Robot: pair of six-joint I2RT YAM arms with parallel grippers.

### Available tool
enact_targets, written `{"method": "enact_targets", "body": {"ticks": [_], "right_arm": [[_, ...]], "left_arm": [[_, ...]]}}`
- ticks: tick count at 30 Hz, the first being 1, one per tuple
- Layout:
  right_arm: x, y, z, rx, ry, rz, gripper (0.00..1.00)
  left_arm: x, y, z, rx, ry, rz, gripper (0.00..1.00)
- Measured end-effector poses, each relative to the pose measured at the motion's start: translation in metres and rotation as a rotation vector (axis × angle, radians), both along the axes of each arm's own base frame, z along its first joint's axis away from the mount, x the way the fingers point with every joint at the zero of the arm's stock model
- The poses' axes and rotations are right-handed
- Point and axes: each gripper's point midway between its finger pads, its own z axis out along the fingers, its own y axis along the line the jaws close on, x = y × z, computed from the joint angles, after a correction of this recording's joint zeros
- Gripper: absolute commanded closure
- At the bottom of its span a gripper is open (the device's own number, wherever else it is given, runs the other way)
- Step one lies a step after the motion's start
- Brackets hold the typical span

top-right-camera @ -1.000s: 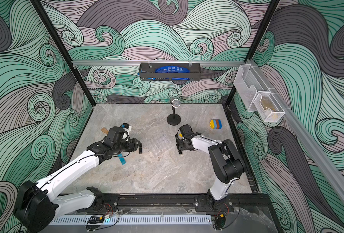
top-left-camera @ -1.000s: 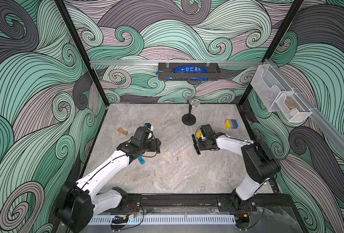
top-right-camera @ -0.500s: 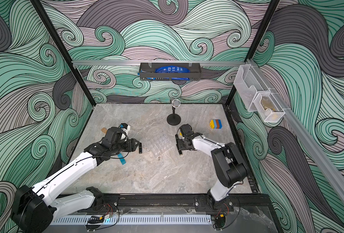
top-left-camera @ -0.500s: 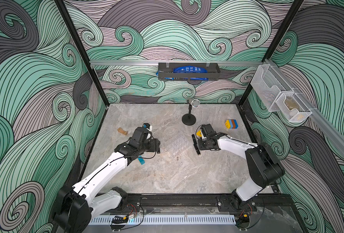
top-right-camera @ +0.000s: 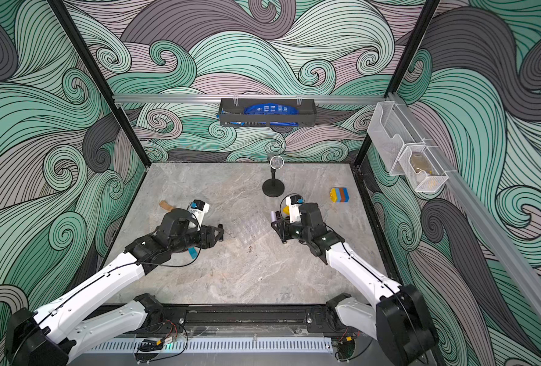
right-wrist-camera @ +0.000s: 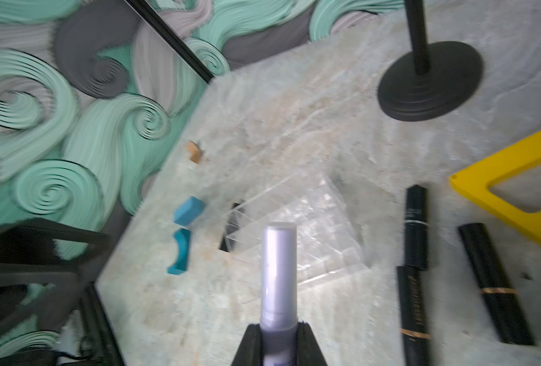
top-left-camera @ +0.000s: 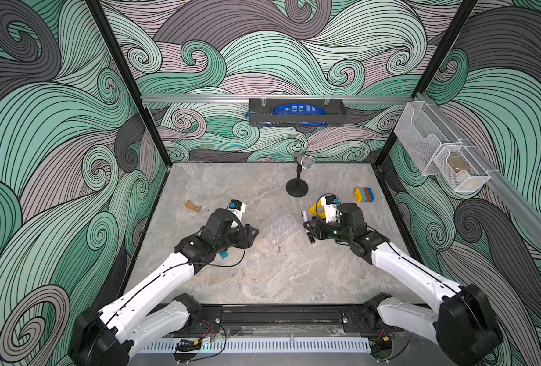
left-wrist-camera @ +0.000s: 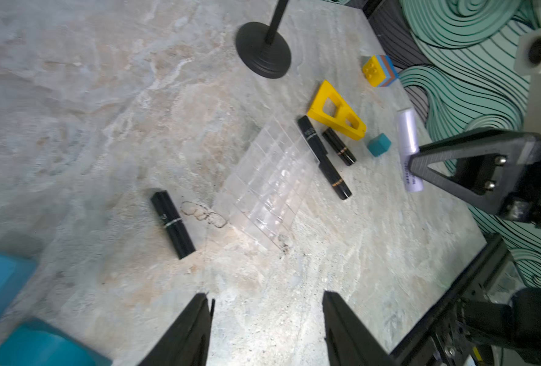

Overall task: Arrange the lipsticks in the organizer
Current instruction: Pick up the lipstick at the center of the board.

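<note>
Counting the lipsticks gives five, four black and one lilac. The lilac lipstick (right-wrist-camera: pixel 278 275) is clamped between the fingers of the right gripper (right-wrist-camera: pixel 278 329), with its free end pointed toward the organizer (left-wrist-camera: pixel 269 187) (whether it clears the table cannot be told). One organizer is seen, laid flat between the two arms. The four black lipsticks (left-wrist-camera: pixel 334 177) are all found on the table. Two lie end to end just beside the organizer on the right arm's side, a third lies between those and the yellow frame (left-wrist-camera: pixel 314 111), and a fourth lies apart on the left arm's side. The left gripper (left-wrist-camera: pixel 264 301) is held well above the table with its jaws apart and nothing between them. One yellow frame, three blue blocks (left-wrist-camera: pixel 379 144) and one microphone stand (left-wrist-camera: pixel 263 50) are counted. Compared with a second ago, the left gripper is found at nearly the same spot and the right one higher above the table, while the right arm's large elbow joint is seen shifted toward the near rail
</note>
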Motion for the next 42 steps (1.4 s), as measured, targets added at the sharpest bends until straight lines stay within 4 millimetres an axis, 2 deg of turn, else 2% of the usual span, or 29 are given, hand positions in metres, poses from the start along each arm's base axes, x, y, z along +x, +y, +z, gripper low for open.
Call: {"method": "enact_targets", "body": {"ticks": [4,8,12,17,20,25,32,42], "right_arm": [[-0.031,0.015,0.024,0.152,-0.134,0.109,0.83],[-0.054,0.025,0.047,0.232,-0.28,0.19,0.85],[-0.076,0.043,0.066,0.234,-0.405,0.279,0.85],[-0.088,0.059,0.07,0.197,-0.485,0.333,0.85],[-0.088,0.065,0.063,0.169,-0.493,0.346,0.85],[-0.09,0.076,0.054,0.133,-0.501,0.373,0.86],[-0.088,0.09,0.054,0.116,-0.517,0.398,0.86],[-0.083,0.099,0.037,0.056,-0.506,0.4,0.87]], "left_arm": [[-0.01,-0.007,-0.004,-0.082,0.005,-0.026,0.49],[-0.011,-0.024,0.016,-0.199,-0.009,-0.079,0.47],[-0.014,-0.04,0.038,-0.281,0.006,-0.135,0.38],[-0.015,-0.053,0.086,-0.333,-0.005,-0.206,0.38],[-0.021,-0.056,0.102,-0.356,-0.008,-0.243,0.4],[-0.028,-0.059,0.091,-0.346,0.057,-0.264,0.45],[-0.028,-0.06,0.068,-0.301,0.139,-0.258,0.46],[-0.03,-0.063,0.058,-0.272,0.17,-0.266,0.57]]}}
